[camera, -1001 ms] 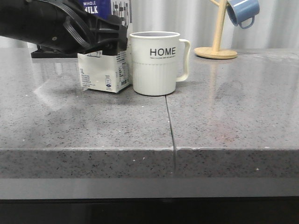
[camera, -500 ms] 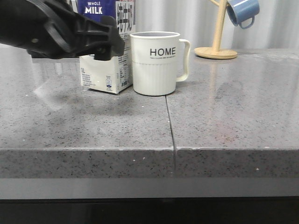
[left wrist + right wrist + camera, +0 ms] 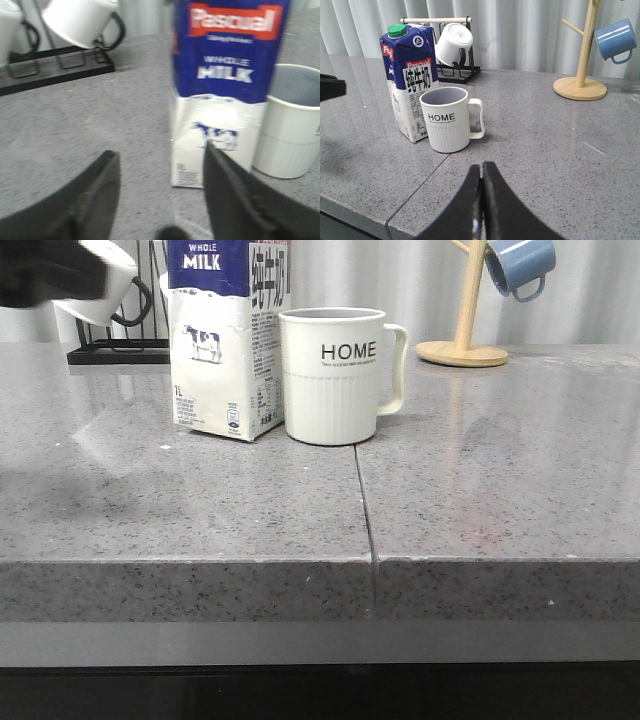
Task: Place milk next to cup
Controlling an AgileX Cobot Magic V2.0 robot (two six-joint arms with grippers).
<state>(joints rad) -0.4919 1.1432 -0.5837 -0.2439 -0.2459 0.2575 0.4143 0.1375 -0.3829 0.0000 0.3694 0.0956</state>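
Left gripper (image 3: 160,195): raised near left edge of tabletop (image 3: 480,490), fingers about half open, holding nothing, aimed at milk (image 3: 228,340), clear of it. Milk: upright on tabletop, left of centre, just beside cup (image 3: 335,375), on cup's left; contact between them not discernible. Cup: upright, handle toward right edge. Right gripper (image 3: 481,200): raised over near edge, fingers pressed together, holding nothing, well apart from cup.

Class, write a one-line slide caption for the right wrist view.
Milk carton upright beside the HOME mug on the grey counter; right gripper shut and empty, well back.
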